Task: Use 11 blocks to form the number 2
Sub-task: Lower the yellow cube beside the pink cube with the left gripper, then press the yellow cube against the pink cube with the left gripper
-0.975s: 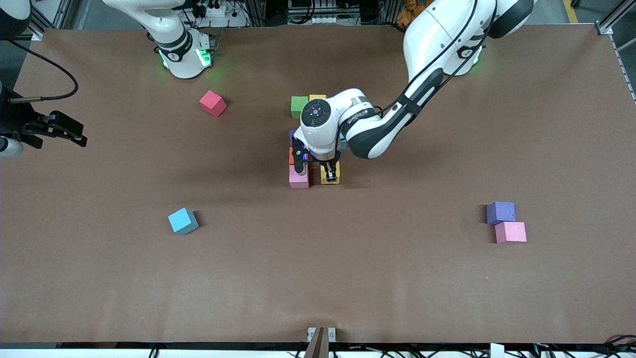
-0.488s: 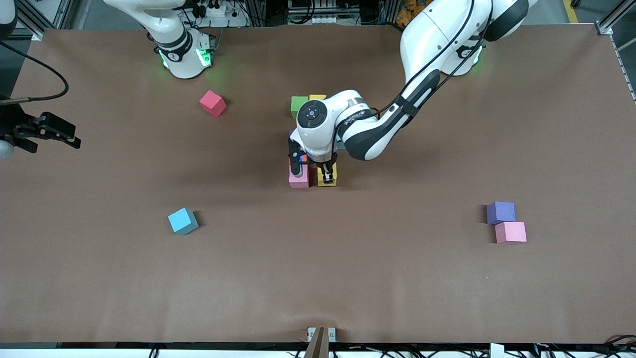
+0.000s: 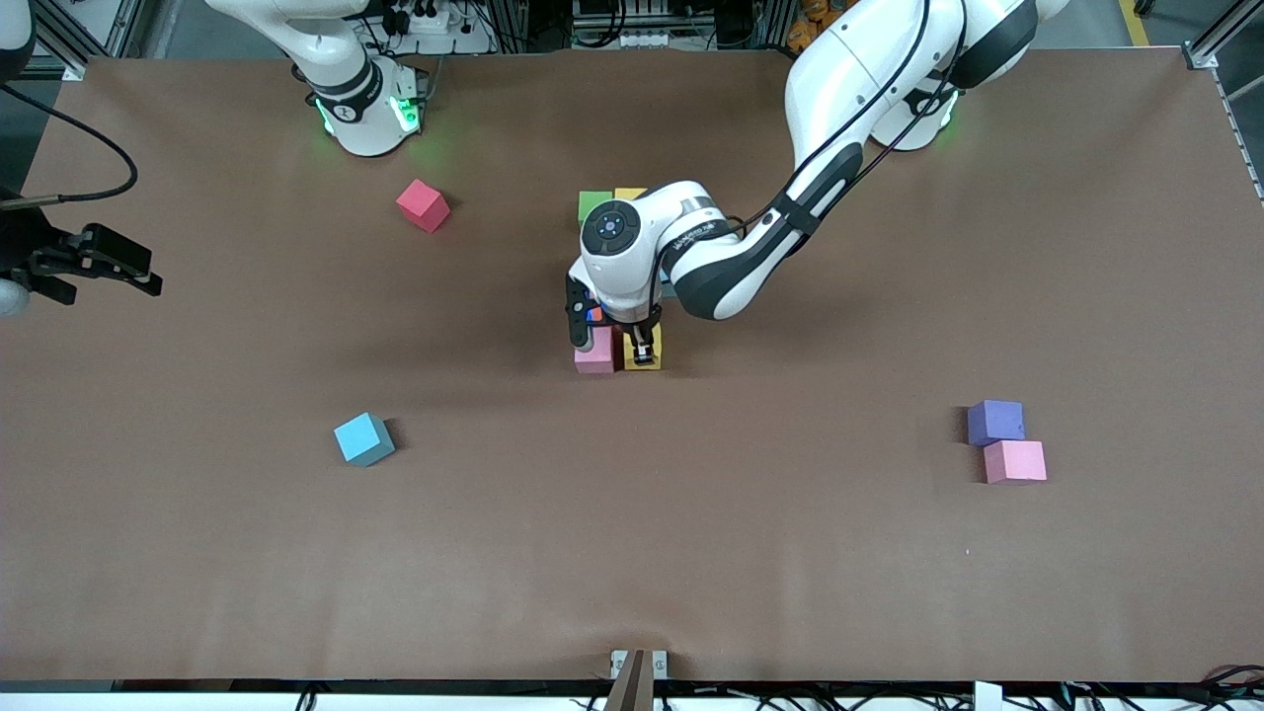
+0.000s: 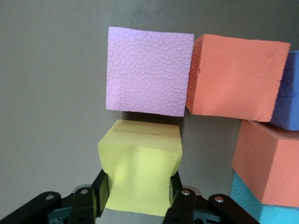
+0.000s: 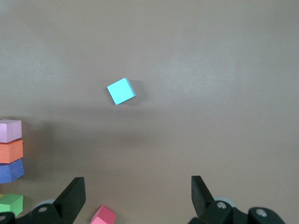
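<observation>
My left gripper [image 3: 643, 353] is shut on a yellow block [image 3: 644, 361], low over the table beside a pink block [image 3: 593, 355] at the near end of the partly built number 2 [image 3: 595, 314]. In the left wrist view the yellow block [image 4: 140, 161] sits between my fingers [image 4: 100, 187], a narrow gap from the pink block [image 4: 149, 70]. Orange blocks [image 4: 236, 77], a blue block [image 4: 290, 93] and a cyan block [image 4: 261, 207] adjoin it. A green block [image 3: 592, 204] and a second yellow block [image 3: 630, 193] show at the figure's end nearest the bases. My right gripper [image 3: 104, 265] waits open at the right arm's end of the table.
Loose blocks lie around: a red one [image 3: 423, 205] near the right arm's base, a cyan one [image 3: 363, 439] nearer the camera, and a purple one [image 3: 994, 422] touching a pink one [image 3: 1015, 461] toward the left arm's end. The right wrist view shows the cyan block [image 5: 122, 91].
My left gripper has carried the yellow block sideways toward the pink block, closing most of the gap. My right gripper shifted a little at the table's edge, then stayed still.
</observation>
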You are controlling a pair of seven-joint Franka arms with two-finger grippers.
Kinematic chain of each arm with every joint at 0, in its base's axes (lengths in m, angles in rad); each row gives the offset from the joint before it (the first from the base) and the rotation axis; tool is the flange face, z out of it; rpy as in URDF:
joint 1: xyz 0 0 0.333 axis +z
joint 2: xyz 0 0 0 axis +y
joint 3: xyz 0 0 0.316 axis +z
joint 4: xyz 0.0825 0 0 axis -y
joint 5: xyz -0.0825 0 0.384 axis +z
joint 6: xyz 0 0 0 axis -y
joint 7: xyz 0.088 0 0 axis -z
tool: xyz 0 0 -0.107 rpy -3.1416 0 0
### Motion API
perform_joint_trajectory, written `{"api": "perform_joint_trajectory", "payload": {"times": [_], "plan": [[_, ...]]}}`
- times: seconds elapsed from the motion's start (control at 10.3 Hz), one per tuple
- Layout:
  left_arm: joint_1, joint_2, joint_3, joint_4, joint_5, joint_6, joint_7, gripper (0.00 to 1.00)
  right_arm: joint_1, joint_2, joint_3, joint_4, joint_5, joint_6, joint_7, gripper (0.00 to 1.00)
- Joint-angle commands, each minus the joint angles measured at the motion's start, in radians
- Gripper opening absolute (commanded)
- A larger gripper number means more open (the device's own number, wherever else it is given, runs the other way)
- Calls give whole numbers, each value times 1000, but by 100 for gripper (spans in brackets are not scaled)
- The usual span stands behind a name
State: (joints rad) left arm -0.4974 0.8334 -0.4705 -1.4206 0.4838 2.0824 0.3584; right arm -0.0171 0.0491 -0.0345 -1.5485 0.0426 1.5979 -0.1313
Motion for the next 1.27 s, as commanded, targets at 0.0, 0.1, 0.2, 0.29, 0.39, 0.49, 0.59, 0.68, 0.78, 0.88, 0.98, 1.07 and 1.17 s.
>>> {"api": "perform_joint_trajectory", "payload": {"times": [0.0, 0.1, 0.2, 0.29, 0.39, 0.49, 0.59, 0.68, 0.78, 0.88, 0.98, 1.07, 1.17], "plan": [[-29, 27, 19, 55, 7, -22, 19, 41, -18, 11, 12, 24, 17, -15, -18, 100], [-30, 29, 23, 58, 7, -21, 19, 41, -18, 9, 12, 24, 17, -15, -18, 100], [-32, 35, 23, 66, 7, -21, 19, 41, -18, 9, 12, 24, 17, -15, -18, 100], [-35, 36, 23, 66, 7, -19, 19, 42, -20, 8, 12, 24, 17, -16, -18, 100], [-38, 36, 23, 66, 7, -19, 17, 42, -18, 8, 12, 24, 17, -18, -18, 100], [-38, 36, 23, 66, 7, -18, 17, 42, -18, 8, 12, 24, 17, -19, -18, 100], [-38, 39, 23, 68, 7, -16, 17, 42, -18, 8, 12, 24, 17, -19, -18, 100], [-38, 41, 23, 72, 7, -16, 17, 42, -18, 8, 12, 24, 17, -19, -18, 100], [-38, 42, 23, 74, 7, -16, 17, 42, -18, 8, 12, 24, 17, -19, -18, 100], [-38, 42, 23, 74, 7, -16, 17, 43, -18, 8, 12, 24, 17, -19, -18, 100], [-38, 42, 23, 74, 7, -16, 17, 43, -18, 8, 12, 24, 17, -19, -18, 100], [-38, 42, 23, 74, 7, -16, 17, 43, -18, 8, 12, 24, 17, -19, -18, 100], [-38, 44, 23, 75, 7, -15, 17, 43, -18, 8, 12, 24, 17, -19, -18, 100]]}}
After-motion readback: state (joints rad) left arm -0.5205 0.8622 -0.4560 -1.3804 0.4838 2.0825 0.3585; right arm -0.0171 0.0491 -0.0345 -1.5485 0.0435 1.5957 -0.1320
